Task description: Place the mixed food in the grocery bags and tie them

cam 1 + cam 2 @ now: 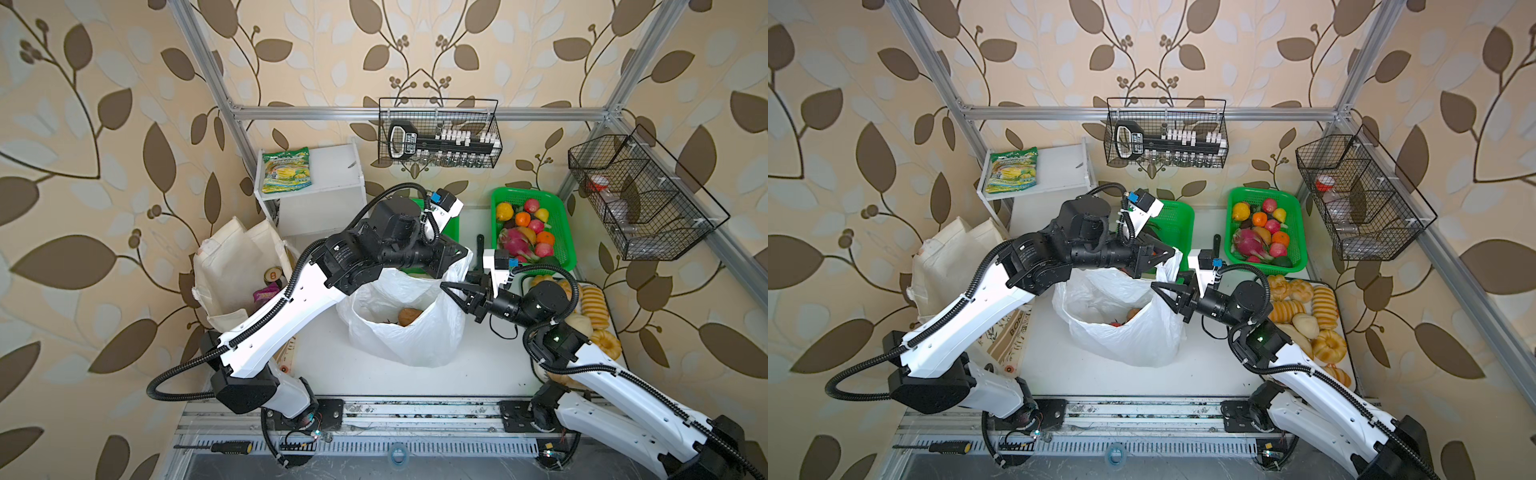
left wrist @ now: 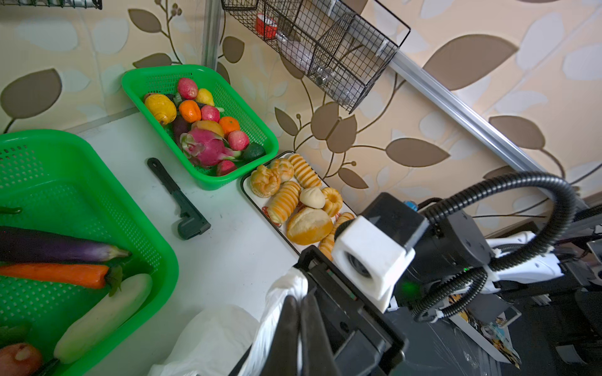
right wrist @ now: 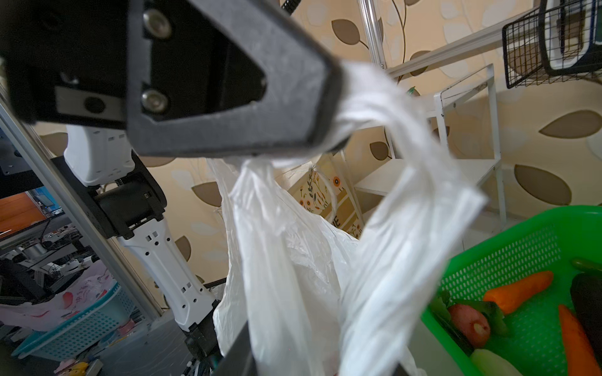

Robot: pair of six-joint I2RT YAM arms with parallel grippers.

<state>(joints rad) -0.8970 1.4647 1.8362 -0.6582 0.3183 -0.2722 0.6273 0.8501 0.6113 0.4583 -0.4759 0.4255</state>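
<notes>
The left arm stretched from its base across the white plastic bag (image 1: 415, 340) with its elbow raised, the left gripper (image 3: 335, 107) pressed together on a twisted handle at the bag's far rim. The right arm folded sharply at the elbow and pointed inward, the right gripper (image 1: 453, 296) at the bag's right rim with jaws partly spread and plastic between them. The bag stood open on the white tabletop (image 1: 374, 374) with a brown potato (image 1: 409, 316) inside, the canvas tote (image 1: 232, 266) to its left.
</notes>
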